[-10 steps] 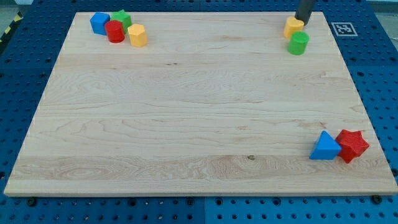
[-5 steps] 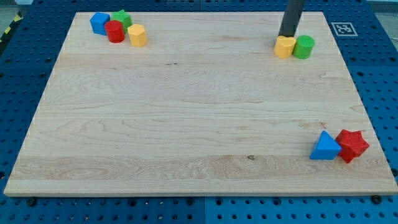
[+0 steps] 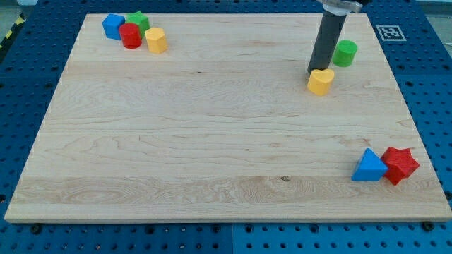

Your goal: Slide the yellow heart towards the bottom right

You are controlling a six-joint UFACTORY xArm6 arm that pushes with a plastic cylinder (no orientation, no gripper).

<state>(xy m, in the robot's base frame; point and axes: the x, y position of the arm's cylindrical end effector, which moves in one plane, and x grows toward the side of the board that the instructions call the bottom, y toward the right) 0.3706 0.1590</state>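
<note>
Single camera view, wooden worktop [image 3: 212,141] on a blue perforated base [image 3: 21,99].

My tip [image 3: 316,71] rests against the upper-left edge of the yellow heart [image 3: 321,82]; the rod leans up toward the view's top. There is no gripper on this arm, only the rod, so nothing is clenched or released.

The yellow heart sits in the upper right part of the worktop, below and left of the green cylinder [image 3: 345,53], with a clear gap between them.

Top-left cluster: blue block [image 3: 112,26], green star [image 3: 138,21], red cylinder [image 3: 131,35] and a yellow block [image 3: 156,40], packed close together, shape of blue and yellow ones not certain.

Bottom right: blue triangular block [image 3: 369,166] touching the red star [image 3: 400,164].

A fiducial marker tag [image 3: 389,32] lies just off the worktop's top right corner.
</note>
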